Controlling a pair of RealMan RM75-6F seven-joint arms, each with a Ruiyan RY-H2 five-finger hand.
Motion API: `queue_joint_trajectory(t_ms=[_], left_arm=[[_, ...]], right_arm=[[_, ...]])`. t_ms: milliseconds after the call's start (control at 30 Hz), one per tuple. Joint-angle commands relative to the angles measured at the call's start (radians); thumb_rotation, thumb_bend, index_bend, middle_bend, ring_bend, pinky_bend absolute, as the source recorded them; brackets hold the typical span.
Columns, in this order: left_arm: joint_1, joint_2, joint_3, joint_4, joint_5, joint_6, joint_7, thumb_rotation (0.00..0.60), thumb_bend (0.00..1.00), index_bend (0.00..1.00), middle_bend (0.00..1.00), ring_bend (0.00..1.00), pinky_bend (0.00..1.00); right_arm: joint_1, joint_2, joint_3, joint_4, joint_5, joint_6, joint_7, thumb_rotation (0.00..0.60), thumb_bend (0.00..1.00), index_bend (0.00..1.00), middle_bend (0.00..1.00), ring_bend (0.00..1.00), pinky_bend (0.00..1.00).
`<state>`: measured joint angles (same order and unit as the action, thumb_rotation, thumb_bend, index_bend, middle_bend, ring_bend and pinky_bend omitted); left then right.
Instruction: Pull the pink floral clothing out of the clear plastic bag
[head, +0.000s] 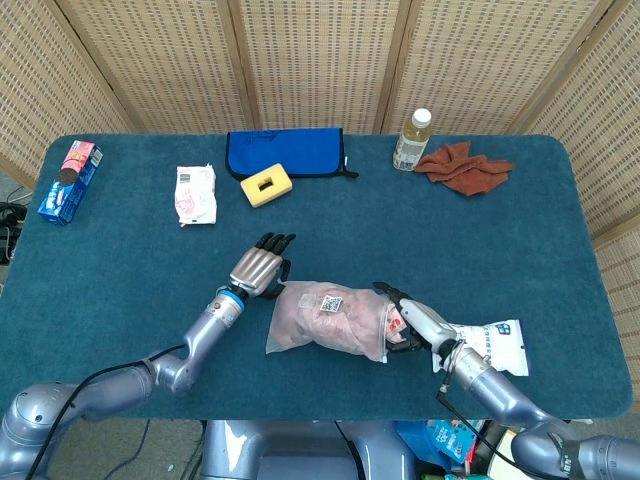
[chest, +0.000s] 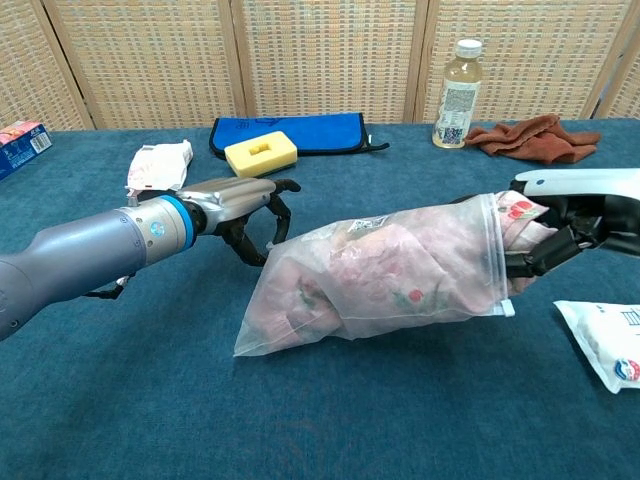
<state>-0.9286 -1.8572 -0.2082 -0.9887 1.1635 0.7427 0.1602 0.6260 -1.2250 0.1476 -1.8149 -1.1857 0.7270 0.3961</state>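
Observation:
The clear plastic bag (head: 322, 318) (chest: 375, 285) lies on its side mid-table, stuffed with the pink floral clothing (chest: 400, 270). Its open mouth faces my right hand (head: 408, 322) (chest: 562, 222). That hand grips the bunch of floral cloth poking out of the mouth, with its dark fingers (chest: 540, 255) curled under it. My left hand (head: 260, 268) (chest: 238, 205) is at the bag's closed far corner. Its fingers are apart and bent downward, and it holds that corner.
A white packet (head: 495, 345) (chest: 610, 345) lies beside my right hand. Along the back are a bottle (head: 412, 140), a brown cloth (head: 465, 165), a blue pouch (head: 285, 152), a yellow sponge (head: 266, 186) and a white-pink packet (head: 195, 193). A box (head: 70, 180) sits far left.

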Motion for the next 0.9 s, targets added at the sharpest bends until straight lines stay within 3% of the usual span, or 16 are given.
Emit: queue_joint_trajectory(t_ms=[33,333,567,767,900], left_arm=[[0.006,0.012,0.000,-0.011,0.001,0.007,-0.002,0.600,0.51,0.63,0.00,0.00,0.00],[0.076,0.184,0.014,-0.092,0.032,0.072,-0.037,0.600,0.51,0.63,0.00,0.00,0.00],[0.169,0.391,0.044,-0.141,0.066,0.116,-0.129,0.600,0.51,0.63,0.00,0.00,0.00],[0.251,0.525,0.083,-0.139,0.101,0.160,-0.206,0.600,0.51,0.63,0.00,0.00,0.00],[0.315,0.618,0.104,-0.106,0.058,0.139,-0.237,0.600,0.51,0.63,0.00,0.00,0.00]], right_arm=[[-0.004,0.004,0.003,0.001,-0.003,0.007,0.004,0.600,0.71,0.76,0.00,0.00,0.00],[-0.021,0.030,0.026,0.043,0.013,0.057,-0.008,0.600,0.74,0.76,0.00,0.00,0.00],[-0.037,0.073,0.045,0.085,0.040,0.077,-0.006,0.600,0.74,0.76,0.00,0.00,0.00],[-0.056,0.109,0.052,0.106,0.035,0.088,0.015,0.600,0.74,0.76,0.00,0.00,0.00],[-0.074,0.134,0.055,0.135,0.027,0.099,0.035,0.600,0.74,0.76,0.00,0.00,0.00]])
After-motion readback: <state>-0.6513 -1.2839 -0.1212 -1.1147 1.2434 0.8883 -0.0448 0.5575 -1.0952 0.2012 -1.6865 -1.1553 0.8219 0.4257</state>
